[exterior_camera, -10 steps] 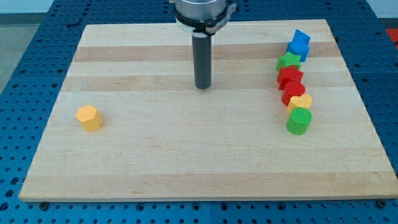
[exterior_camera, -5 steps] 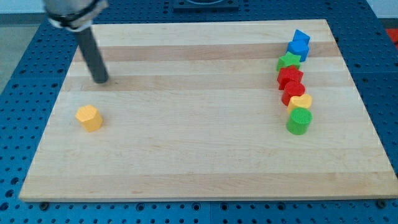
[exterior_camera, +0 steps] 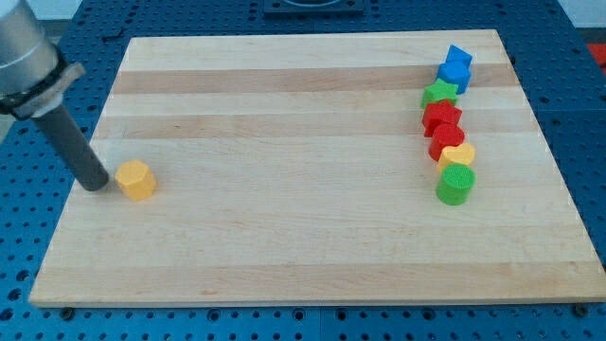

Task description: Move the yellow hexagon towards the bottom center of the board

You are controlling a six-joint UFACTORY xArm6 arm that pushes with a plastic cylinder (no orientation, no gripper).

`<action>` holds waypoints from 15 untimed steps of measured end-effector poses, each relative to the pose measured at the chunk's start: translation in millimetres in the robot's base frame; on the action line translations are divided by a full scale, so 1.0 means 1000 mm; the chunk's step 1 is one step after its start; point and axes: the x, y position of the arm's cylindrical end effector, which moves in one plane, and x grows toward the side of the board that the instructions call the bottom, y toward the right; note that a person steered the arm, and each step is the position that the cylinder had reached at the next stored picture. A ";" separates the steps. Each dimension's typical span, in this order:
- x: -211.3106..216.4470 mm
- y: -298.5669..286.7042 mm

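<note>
The yellow hexagon (exterior_camera: 136,179) sits on the wooden board (exterior_camera: 303,227) near its left edge, about halfway down. My tip (exterior_camera: 95,185) stands just to the left of the hexagon, at about the same height in the view, very close to it or touching it; I cannot tell which. The rod leans up toward the view's top left.
A column of blocks stands near the board's right edge: two blue blocks (exterior_camera: 455,66) at the top, a green star (exterior_camera: 439,93), two red blocks (exterior_camera: 442,118), a yellow block (exterior_camera: 459,154) and a green cylinder (exterior_camera: 455,184) at the bottom.
My tip has swept from the board's upper middle to the far left and down, ending beside the yellow hexagon's left side. No block has moved.
</note>
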 end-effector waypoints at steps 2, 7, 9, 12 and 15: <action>0.002 0.032; 0.028 0.084; -0.016 0.089; 0.015 0.193; 0.028 0.187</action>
